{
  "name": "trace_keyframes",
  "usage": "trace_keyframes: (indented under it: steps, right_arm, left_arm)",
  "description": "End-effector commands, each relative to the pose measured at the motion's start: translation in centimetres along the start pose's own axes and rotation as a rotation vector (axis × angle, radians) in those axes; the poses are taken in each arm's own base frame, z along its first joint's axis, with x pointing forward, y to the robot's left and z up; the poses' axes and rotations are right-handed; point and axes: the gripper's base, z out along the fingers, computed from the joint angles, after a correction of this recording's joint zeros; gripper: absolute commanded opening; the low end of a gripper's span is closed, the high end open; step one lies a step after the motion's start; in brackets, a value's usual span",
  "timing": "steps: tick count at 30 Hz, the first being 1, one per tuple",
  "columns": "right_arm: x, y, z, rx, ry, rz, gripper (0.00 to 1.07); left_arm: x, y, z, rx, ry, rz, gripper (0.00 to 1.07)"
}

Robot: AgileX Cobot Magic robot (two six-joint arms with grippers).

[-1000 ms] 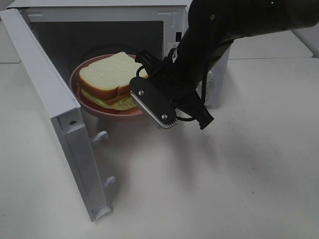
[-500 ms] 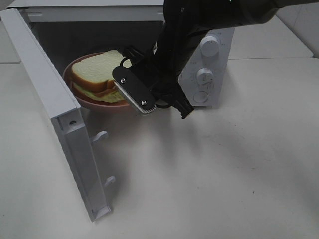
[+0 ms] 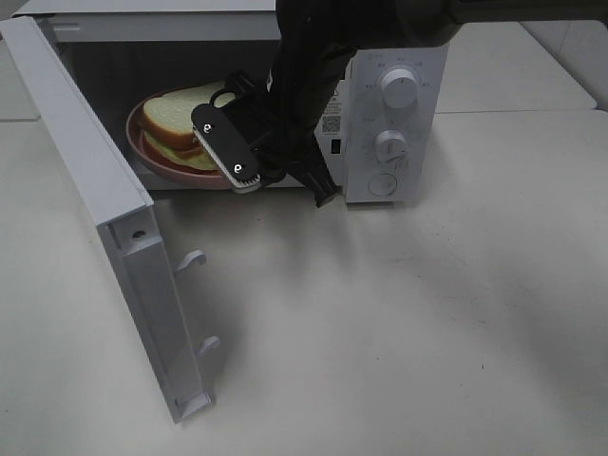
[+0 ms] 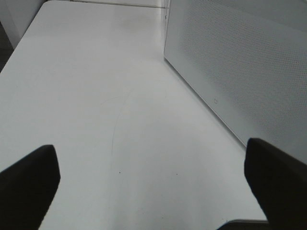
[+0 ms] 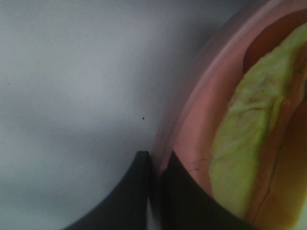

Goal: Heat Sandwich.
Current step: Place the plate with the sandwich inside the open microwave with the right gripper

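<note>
– Sandwich (image 3: 176,128) lies flat on its pink plate (image 3: 157,166) inside the microwave (image 3: 399,104), deeper in than the right gripper (image 5: 154,163).
– Gripping?
– Pinched tight on the pink plate's near rim; only the right wrist view shows that. The left gripper (image 4: 151,158) gapes empty over the table (image 4: 96,72), outside the door (image 3: 95,190).
– So the right arm is nearer. I'd guess pushing the plate deeper in comes next.
</note>
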Motion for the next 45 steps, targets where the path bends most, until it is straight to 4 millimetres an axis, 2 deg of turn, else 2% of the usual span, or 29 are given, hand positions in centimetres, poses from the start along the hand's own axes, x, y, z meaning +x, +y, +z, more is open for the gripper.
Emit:
trace_keyframes:
  steps: [1, 10, 28, 45]
  right_arm:
    - [0.1, -1.3, 0.0, 0.035, 0.001, 0.025, 0.00]
    - [-0.6, -2.9, 1.4, 0.035, -0.006, 0.055, 0.00]
    - [-0.2, -5.6, 3.3, 0.080, 0.028, 0.188, 0.00]
    - [0.3, -6.6, 4.2, 0.135, 0.040, 0.272, 0.00]
  left_arm:
    - [0.1, 0.0, -0.2, 0.009, -0.024, 0.000, 0.98]
    - [0.1, 0.0, -0.2, 0.009, -0.024, 0.000, 0.98]
    - [0.1, 0.0, -0.2, 0.009, -0.024, 0.000, 0.98]
    - [0.1, 0.0, -0.2, 0.009, -0.024, 0.000, 0.98]
